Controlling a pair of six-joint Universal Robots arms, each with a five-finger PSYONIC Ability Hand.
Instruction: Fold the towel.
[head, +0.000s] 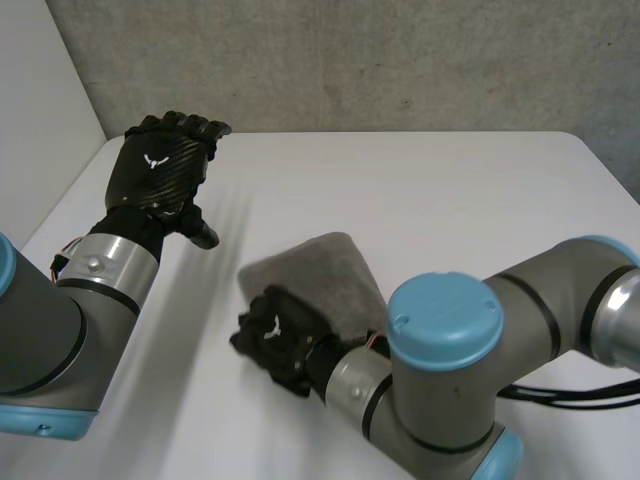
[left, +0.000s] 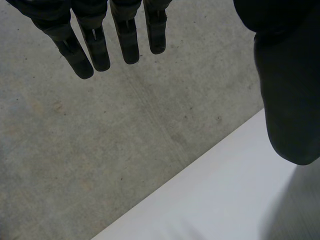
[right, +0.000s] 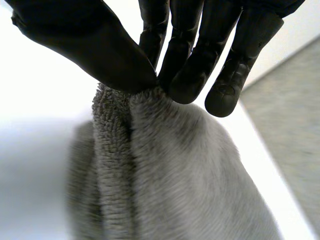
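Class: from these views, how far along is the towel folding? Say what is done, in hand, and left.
Done: the towel looks doubled into a bundle on the table. In hand: the right hand pinches a raised fold between thumb and fingers; the left hand hangs open, apart from it. Left: probably laying that fold flat and releasing.

From the head camera I lose the near part of the towel (head: 322, 278) behind my right arm (head: 445, 370), and the right hand (head: 280, 338) covers the part it sits on, so I can't tell how the layers lie there. In the right wrist view the thumb and fingertips (right: 187, 82) hide the bit of edge pinched between them (past that, the cloth runs out of frame). In its own wrist view the left hand (left: 287, 100) is cut off at the palm, and the table (left: 215, 200) has its edge disappear behind the thumb.
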